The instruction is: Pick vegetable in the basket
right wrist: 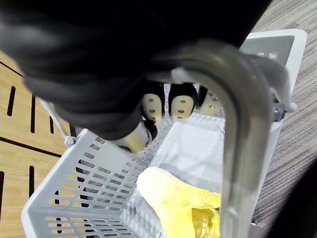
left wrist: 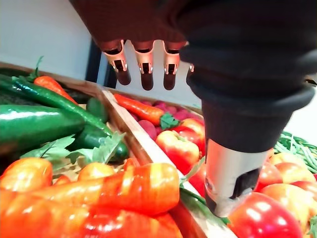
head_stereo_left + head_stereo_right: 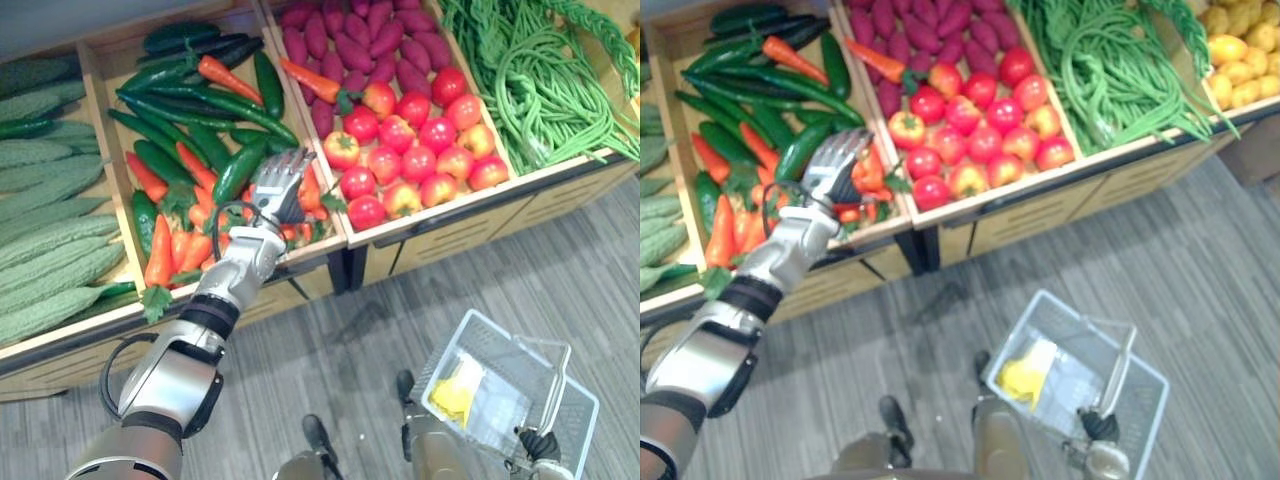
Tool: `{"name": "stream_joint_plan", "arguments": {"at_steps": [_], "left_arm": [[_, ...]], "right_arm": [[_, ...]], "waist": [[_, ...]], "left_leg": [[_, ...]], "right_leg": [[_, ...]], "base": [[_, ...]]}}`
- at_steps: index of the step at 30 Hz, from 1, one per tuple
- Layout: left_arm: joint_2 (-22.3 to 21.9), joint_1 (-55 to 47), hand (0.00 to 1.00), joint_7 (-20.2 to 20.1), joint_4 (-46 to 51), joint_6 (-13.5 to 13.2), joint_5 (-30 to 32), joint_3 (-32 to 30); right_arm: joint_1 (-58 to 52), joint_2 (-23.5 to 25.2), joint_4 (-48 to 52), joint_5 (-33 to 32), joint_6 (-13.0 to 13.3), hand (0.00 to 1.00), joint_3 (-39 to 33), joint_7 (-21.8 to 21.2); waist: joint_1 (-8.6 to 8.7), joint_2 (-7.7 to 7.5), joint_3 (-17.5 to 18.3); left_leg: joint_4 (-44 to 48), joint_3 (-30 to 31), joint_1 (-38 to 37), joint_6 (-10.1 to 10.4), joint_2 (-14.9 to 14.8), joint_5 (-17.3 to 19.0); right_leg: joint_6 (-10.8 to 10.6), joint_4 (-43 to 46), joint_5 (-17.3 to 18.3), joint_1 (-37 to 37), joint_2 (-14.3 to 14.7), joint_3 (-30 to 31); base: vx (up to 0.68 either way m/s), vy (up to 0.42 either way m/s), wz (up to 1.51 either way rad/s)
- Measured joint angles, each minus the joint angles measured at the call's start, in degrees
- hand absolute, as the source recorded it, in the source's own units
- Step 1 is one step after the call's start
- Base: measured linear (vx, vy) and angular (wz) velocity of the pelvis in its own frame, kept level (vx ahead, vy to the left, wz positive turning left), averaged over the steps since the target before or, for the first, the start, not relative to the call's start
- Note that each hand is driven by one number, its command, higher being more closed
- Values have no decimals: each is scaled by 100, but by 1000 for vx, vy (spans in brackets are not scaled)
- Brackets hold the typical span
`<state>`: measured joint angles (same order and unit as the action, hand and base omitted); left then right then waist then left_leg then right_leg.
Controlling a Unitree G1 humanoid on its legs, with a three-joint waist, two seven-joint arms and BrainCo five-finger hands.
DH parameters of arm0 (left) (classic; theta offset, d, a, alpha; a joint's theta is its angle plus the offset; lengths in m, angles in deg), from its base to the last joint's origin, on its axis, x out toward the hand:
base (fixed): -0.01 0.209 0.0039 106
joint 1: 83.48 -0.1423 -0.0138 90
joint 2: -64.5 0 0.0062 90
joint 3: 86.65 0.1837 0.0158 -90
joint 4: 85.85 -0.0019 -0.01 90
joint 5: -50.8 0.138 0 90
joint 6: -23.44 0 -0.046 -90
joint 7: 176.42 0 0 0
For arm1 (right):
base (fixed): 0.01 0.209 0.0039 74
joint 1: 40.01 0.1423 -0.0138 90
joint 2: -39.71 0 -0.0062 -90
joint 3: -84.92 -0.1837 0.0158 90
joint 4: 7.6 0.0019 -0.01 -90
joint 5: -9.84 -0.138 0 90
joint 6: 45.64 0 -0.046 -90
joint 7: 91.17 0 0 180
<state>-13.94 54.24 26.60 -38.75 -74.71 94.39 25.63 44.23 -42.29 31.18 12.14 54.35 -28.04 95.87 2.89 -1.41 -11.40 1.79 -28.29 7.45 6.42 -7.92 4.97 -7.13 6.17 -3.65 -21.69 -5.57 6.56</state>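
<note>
The reach is on: the left hand (image 3: pixel 278 185) hangs over the near right corner of the crate (image 3: pixel 335 222) that holds the carrots (image 3: pixel 160 250) and cucumbers (image 3: pixel 240 165), just beside the wooden divider (image 2: pixel 133 134) that fences off the tomatoes (image 3: pixel 415 150). Nothing is picked yet. The arm comes up from the near left, stretched long toward the shelf. The back of the hand faces up, and the fingers (image 2: pixel 143 64) are straight and spread with the thumb (image 2: pixel 230 173) standing apart. They are released and hold nothing.

The wrist view puts the carrots right under the palm, a fat one (image 2: pixel 133 188) nearest, with a tomato (image 2: pixel 260 215) close by the thumb. So the choice looks to be a carrot. It could be a tomato, though, since the hand sits so near the divider.

Next the hand needs to drop onto one piece and curl fingers and thumb round it. The carrots lie stacked and leafy, so a clean wrap on a single one matters. Then comes the lift and the swing down to the near right.

There the basket (image 3: pixel 480 320) waits low over the floor, well apart from the shelf. The right hand (image 3: pixel 543 443) is clenched round its handle (image 1: pixel 237 148). A yellow item (image 3: pixel 455 395) already lies inside it.
</note>
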Motion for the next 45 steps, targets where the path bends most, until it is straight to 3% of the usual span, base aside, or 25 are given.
{"name": "stream_joint_plan", "arguments": {"at_steps": [18, 31, 35, 45], "left_arm": [[12, -14, 0, -195, -279, 12, -3, -21], [-27, 1, 0, -199, -324, 261, -29, -423], [-35, 188, 0, -196, -428, 254, -83, -639], [-37, 408, 0, -269, -586, 369, -81, -668]], "right_arm": [[77, 0, 97, 1, -8, 100, 104, 2], [157, -2, 102, 0, -44, 100, 107, 2], [250, -2, 103, -2, -65, 100, 130, 2], [331, -4, 101, -4, -65, 100, 258, 4]], "waist": [[-20, -110, -82], [6, -121, -89], [-12, -146, -104], [39, -204, -172]], "left_leg": [[141, 133, 362, -71, -78, -67], [131, 132, 657, -74, -113, -124], [16, 97, 756, -71, -155, -248], [-276, 55, 755, 6, -173, -441]], "right_leg": [[8, -232, -294, -115, 4, 5], [31, -407, -436, -343, 38, 17], [42, -523, -725, -473, 108, 49], [43, -642, -729, -558, 193, 176]], "base": [[-6, -17, 3], [0, -1, -1], [-1, -9, -5], [9, -10, -2]]}}
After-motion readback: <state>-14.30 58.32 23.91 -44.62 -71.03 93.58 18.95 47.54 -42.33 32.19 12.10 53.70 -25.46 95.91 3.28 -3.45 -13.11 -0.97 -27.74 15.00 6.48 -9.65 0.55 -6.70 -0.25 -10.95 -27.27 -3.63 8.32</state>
